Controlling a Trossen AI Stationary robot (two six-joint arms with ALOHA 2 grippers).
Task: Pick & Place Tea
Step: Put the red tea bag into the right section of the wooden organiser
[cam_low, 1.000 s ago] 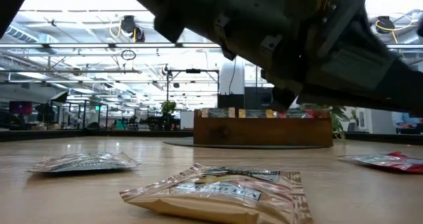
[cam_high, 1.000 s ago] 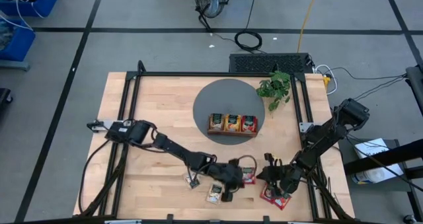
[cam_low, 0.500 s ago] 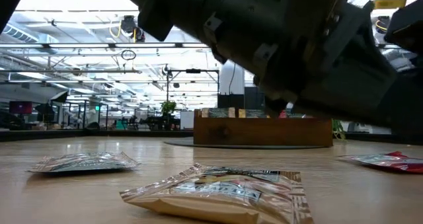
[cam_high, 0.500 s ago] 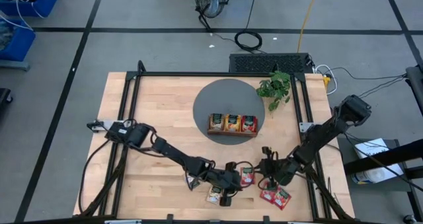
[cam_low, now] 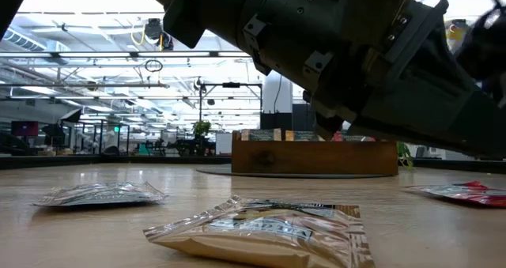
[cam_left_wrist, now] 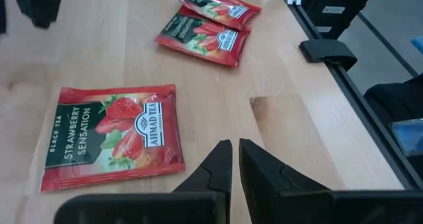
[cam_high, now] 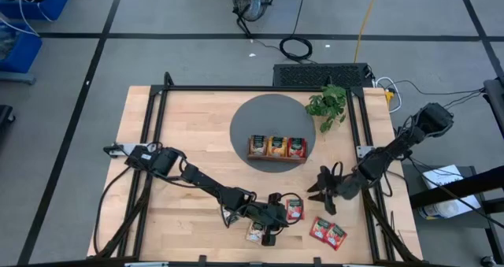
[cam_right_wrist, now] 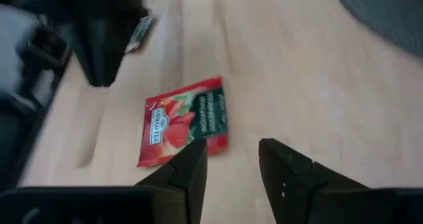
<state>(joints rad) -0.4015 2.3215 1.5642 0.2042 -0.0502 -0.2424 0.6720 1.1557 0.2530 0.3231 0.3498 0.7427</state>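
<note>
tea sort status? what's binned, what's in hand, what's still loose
Done: the tray on the grey mat holds sachets in all three compartments. In hand: nothing; the left tool is shut and empty beside the strawberry sachet, the right tool open above it. Left: that sachet, two red sachets, and two pale sachets near the front edge.

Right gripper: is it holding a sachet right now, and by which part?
Nothing is held. The right gripper is open and empty above the table, and the red strawberry tea sachet lies flat on the wood beyond its fingertips, untouched.

Left end effector (cam_high: 277,213) beside strawberry sachet (cam_high: 294,210); bare table (cam_high: 189,133) behind.
</note>
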